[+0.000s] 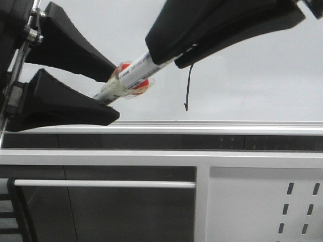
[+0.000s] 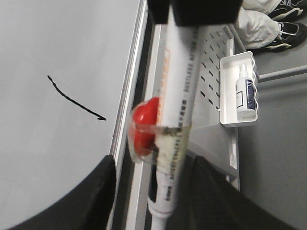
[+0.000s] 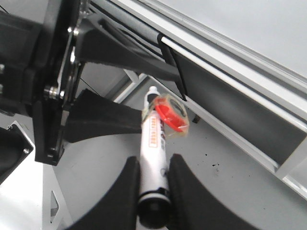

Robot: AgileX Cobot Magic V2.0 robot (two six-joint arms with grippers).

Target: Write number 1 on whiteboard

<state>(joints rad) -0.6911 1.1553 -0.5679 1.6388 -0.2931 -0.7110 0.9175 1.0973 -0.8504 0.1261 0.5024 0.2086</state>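
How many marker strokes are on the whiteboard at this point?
1. The number 1 sits on the whiteboard, low near its rail, just beneath the right gripper. The arms could hide others.

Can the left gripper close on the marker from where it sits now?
Probably yes: the left gripper stands open with the marker lying between its fingers, nothing else in the gap, while the right gripper holds the other end.

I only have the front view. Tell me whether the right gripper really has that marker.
Observer: Yes. The right wrist view shows the right gripper shut on the marker's black end.
Operator: Report the left gripper.
Observer: Open. In its wrist view the left gripper is spread wide, the marker running between its sides.
Operator: Check the stroke's top; it's hidden here.
Observer: The number 1 is one unbroken line on the whiteboard.
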